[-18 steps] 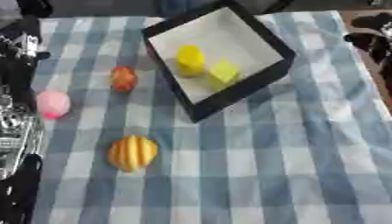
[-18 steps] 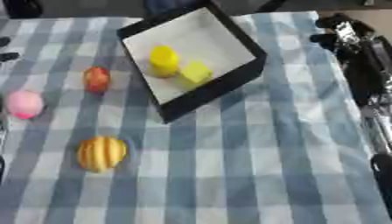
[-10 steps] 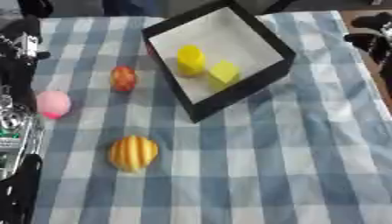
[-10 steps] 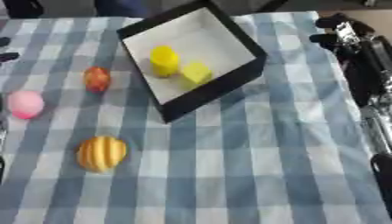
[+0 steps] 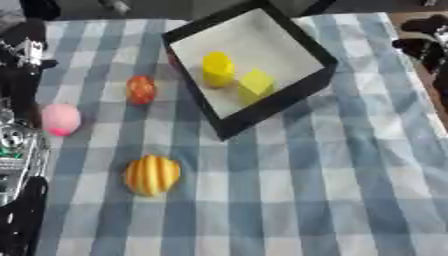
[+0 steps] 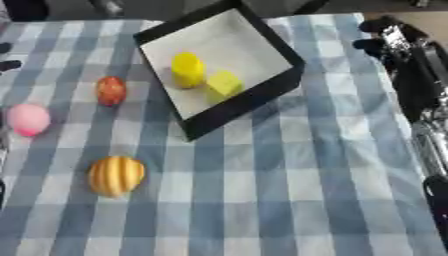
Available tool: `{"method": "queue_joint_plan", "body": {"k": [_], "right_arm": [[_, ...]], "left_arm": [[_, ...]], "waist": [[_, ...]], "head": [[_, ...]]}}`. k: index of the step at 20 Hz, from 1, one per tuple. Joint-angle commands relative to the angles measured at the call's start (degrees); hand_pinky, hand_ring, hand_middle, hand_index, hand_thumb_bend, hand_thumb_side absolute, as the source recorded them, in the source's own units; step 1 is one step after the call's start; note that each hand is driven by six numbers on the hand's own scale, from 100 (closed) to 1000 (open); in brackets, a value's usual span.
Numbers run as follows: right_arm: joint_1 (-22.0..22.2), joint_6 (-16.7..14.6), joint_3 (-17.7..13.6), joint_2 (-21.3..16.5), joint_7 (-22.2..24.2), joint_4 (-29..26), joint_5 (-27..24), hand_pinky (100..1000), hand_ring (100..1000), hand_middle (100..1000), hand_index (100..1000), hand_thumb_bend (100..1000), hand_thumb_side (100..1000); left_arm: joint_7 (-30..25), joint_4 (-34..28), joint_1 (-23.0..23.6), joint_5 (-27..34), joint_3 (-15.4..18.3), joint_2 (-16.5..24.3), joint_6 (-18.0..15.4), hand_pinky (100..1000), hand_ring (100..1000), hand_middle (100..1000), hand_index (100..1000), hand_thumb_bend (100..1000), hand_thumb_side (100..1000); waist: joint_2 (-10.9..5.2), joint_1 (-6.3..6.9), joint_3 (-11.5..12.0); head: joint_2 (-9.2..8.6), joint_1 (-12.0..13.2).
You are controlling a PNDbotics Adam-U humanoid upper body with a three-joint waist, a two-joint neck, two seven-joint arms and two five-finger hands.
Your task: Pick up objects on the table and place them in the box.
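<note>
On the left half of the checked cloth (image 5: 289, 190), three things wait outside the box (image 5: 325, 59): a pink ball (image 5: 60, 119) nearest the left edge, a red-orange fruit (image 5: 140, 89) a little further in and up, just beside the box's left wall, and a striped golden-brown croissant (image 5: 152, 174) lower down toward the near side, lying with its long axis running roughly side to side in the view. Inside the black box, which lies turned at an angle, a yellow cylinder (image 5: 217, 69) and a yellow block (image 5: 256, 83) sit near each other on the pale floor. All three loose pieces lie on the left arm's side; the pink ball is just beside the left arm (image 5: 19, 150) that runs along that edge, so I would judge that arm the nearer one for any of them. The left hand (image 5: 26, 47) shows dark at the upper left, above the ball, and I cannot tell how its fingers stand. The right hand (image 6: 391, 37) sits at the upper right, well apart from the loose pieces across the box, holding nothing that I can see; its fingers are unclear too. No label or writing can be read anywhere
</note>
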Motion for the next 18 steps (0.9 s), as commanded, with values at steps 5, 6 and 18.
{"method": "queue_joint_plan", "body": {"k": [5, 6, 18], "right_arm": [[-1.6, -0.3, -0.5, -0.9, -0.2, -0.7, -0.2, 923, 777, 794, 755, 100, 720], [-1.6, -0.3, -0.5, -1.0, -0.3, -0.8, -0.3, 923, 778, 794, 755, 100, 720], [-1.0, -0.9, -0.4, -5.3, -0.4, -1.0, 0.5, 923, 789, 806, 768, 100, 722]], "left_arm": [[0.3, -1.3, -1.5, -0.8, 0.3, 2.2, 0.1, 612, 715, 712, 769, 607, 536], [0.3, -1.1, -1.7, -1.0, 0.1, 2.9, 0.2, 612, 715, 712, 769, 607, 535], [-6.0, 3.2, -6.3, -9.5, -7.5, 19.0, 3.8, 656, 767, 760, 812, 628, 532]], "waist": [[-2.98, -0.16, 0.0], [-3.00, -0.17, 0.0], [-3.57, 0.56, 0.3]], "head": [[-0.93, -0.5], [-0.89, -0.5], [0.48, -1.6]]}}
